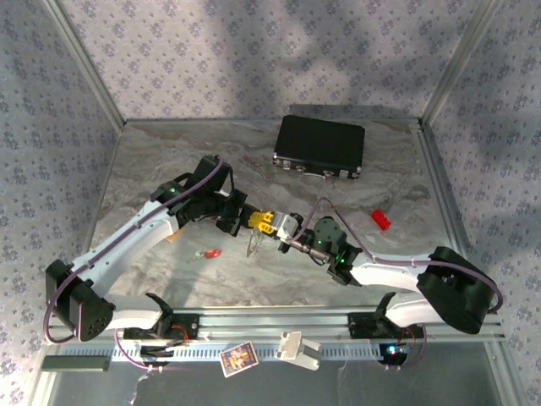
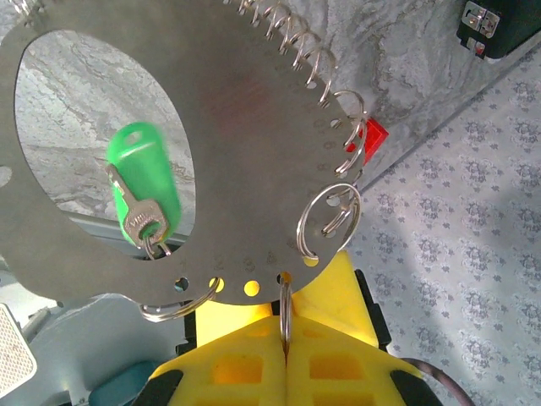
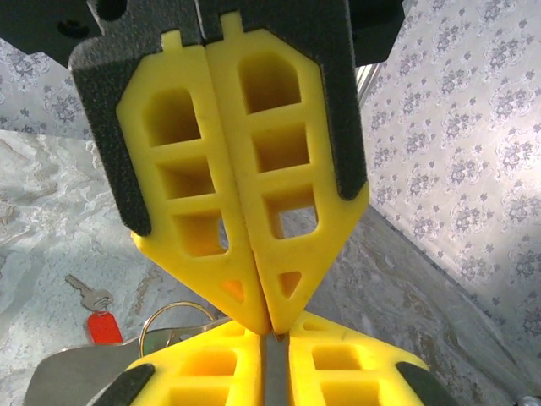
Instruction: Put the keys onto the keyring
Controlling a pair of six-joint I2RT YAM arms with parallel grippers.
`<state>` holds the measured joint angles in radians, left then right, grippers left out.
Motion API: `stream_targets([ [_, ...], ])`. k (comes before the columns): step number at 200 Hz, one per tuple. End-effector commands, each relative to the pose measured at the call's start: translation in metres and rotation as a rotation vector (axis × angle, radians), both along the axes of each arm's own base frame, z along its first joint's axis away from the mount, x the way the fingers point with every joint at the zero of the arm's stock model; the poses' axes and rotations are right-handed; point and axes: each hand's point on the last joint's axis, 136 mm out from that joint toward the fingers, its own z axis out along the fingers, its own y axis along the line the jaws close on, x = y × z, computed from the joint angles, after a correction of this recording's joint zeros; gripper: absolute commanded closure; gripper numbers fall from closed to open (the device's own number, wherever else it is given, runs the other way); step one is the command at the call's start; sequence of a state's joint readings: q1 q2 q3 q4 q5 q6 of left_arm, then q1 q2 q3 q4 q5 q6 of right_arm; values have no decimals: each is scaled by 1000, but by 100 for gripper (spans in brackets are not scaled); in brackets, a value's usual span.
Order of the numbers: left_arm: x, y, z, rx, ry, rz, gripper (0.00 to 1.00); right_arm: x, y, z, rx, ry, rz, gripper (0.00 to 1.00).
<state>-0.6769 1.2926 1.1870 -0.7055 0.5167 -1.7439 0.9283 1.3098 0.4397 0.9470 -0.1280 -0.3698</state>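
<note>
The keyring (image 2: 237, 152) is a grey metal plate with an oval hole and wire rings along its rim. My left gripper (image 2: 286, 347) is shut on its lower edge, at one ring, and holds it above the table. A green key (image 2: 144, 182) hangs from a ring inside the oval. My right gripper (image 3: 270, 326) has its yellow fingers slightly apart, with the tips at those of the left fingers. In the top view the left gripper (image 1: 264, 222) and the right gripper (image 1: 292, 230) meet mid-table. A red key (image 1: 210, 253) lies loose on the table (image 3: 97, 317).
A black case (image 1: 319, 145) lies at the back of the marbled table. A chunky red block (image 1: 382, 219) sits to the right, near the right arm. Patterned walls enclose the table on three sides. A card (image 1: 237, 358) and a white part (image 1: 297, 348) rest on the front rail.
</note>
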Motion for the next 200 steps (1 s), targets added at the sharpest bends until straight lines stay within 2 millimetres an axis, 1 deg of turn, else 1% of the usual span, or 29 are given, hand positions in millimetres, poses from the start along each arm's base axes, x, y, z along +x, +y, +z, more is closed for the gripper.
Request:
stream_targets([
  [1, -11, -6, 8, -48, 113, 39, 100, -5, 6, 36, 82, -51, 35, 91],
  [18, -9, -6, 8, -54, 103, 40, 100, -5, 7, 35, 81, -47, 40, 100],
  [27, -8, -7, 7, -56, 92, 41, 100, -5, 7, 34, 77, -43, 40, 100],
  [35, -2, -9, 11, -76, 51, 46, 94, -4, 7, 33, 73, -39, 39, 100],
  [47, 5, -7, 11, -76, -1, 46, 85, -5, 8, 29, 61, -26, 42, 100],
  [75, 24, 6, 14, -49, -145, 44, 60, -4, 6, 13, 31, 20, 39, 100],
  [97, 42, 18, 24, -45, -273, 52, 52, -3, 3, 3, 14, 51, 36, 100],
  [113, 55, 32, 33, -6, -384, 52, 47, -2, 2, 0, 6, 69, 36, 100],
  [139, 71, 62, 44, 103, -578, 24, 46, -1, 0, -3, -10, 89, 40, 100],
  [158, 78, 77, 58, 240, -799, -91, 47, -2, -1, -2, -14, 100, 44, 100],
  [170, 79, 81, 64, 319, -935, -197, 48, -2, -2, -2, -19, 106, 51, 100],
  [182, 77, 81, 62, 383, -1042, -326, 50, -3, -1, -4, -25, 115, 57, 100],
  [193, 72, 81, 53, 443, -1126, -480, 51, -4, -1, -6, -30, 124, 60, 100],
  [200, 66, 80, 44, 468, -1169, -586, 51, -4, -1, -8, -34, 129, 61, 100],
])
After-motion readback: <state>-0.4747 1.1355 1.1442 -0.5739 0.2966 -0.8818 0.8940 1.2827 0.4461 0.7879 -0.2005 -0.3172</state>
